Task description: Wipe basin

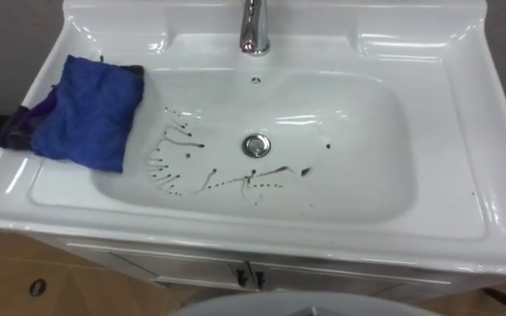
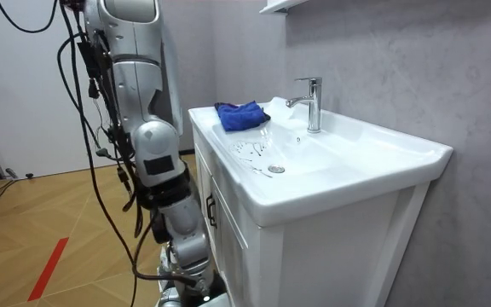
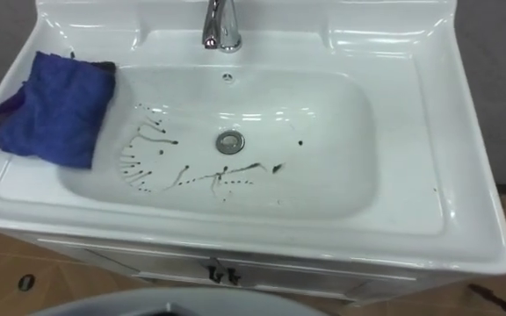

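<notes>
A white basin (image 1: 464,175) sits in front of me, with dark streaks and drips (image 1: 235,180) across its bowl, left of and below the drain (image 1: 256,145). A crumpled blue cloth (image 1: 90,110) lies on the left rim and hangs a little over the bowl's edge; a dark purple piece pokes out at its left. In the room view I stand close against the cabinet front, with the cloth (image 2: 241,115) at the basin's far end. My right hand (image 2: 186,243) hangs low beside the cabinet, well below the rim.
A chrome faucet (image 1: 253,31) stands at the middle of the back rim. Under the basin is a white cabinet with dark door handles (image 1: 249,276). A grey wall (image 2: 382,60) runs behind the basin, and the floor is wood (image 2: 41,222).
</notes>
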